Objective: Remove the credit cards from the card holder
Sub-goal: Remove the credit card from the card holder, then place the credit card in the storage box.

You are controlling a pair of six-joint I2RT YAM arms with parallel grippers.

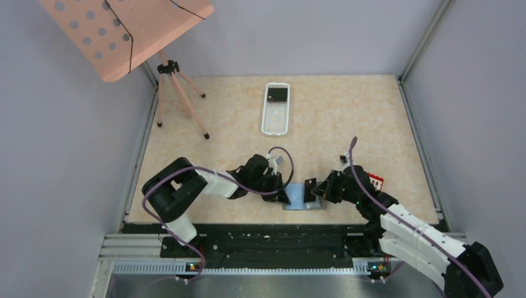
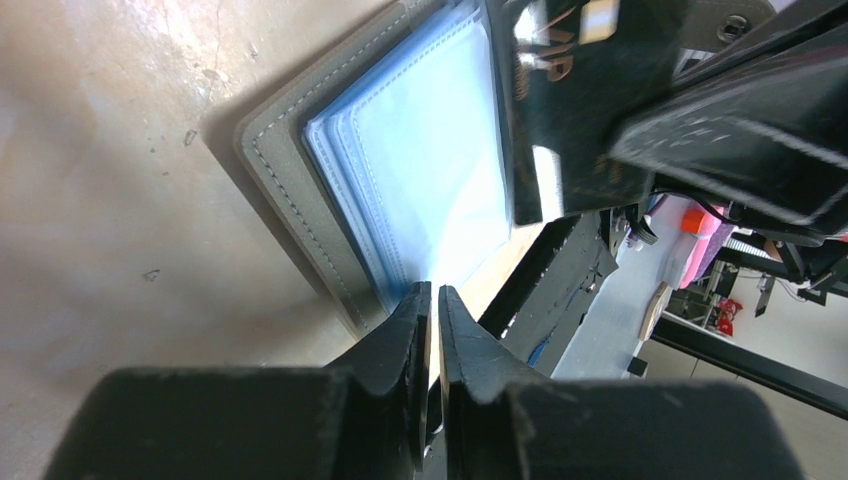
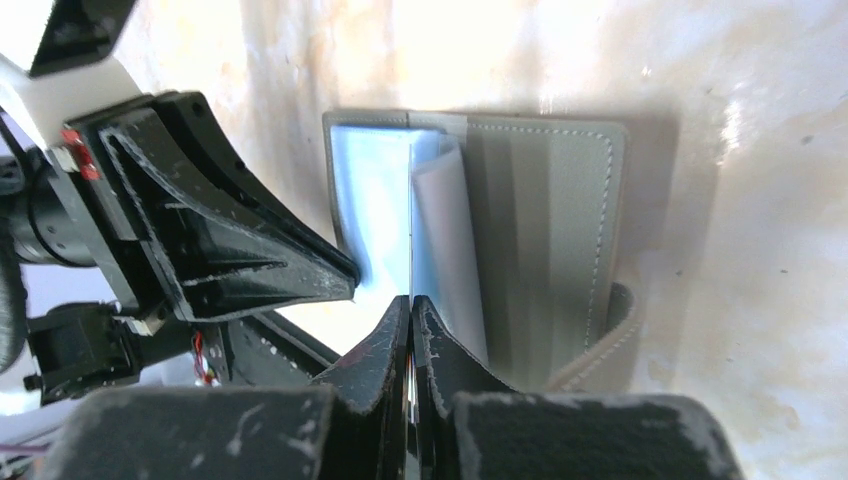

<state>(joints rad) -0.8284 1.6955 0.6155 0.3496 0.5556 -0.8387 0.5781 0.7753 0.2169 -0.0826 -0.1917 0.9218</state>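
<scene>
The grey card holder [image 1: 299,197] lies open at the table's near edge, blue-grey pockets up [image 2: 420,160]. My left gripper [image 1: 285,197] is shut, its tips [image 2: 434,296] resting on the left half's near edge. My right gripper [image 1: 314,194] is shut [image 3: 411,303] at the centre fold. It pinches a thin black card standing edge-on. The holder's grey right half [image 3: 550,230] lies flat. The red card with white squares [image 1: 376,180] lies on the table, right of my right arm.
A white perforated basket [image 1: 276,126] with a dark item in its far end stands at the back centre. A pink tripod stand [image 1: 180,99] is at the back left. The black table edge rail [image 1: 260,233] runs just in front of the holder.
</scene>
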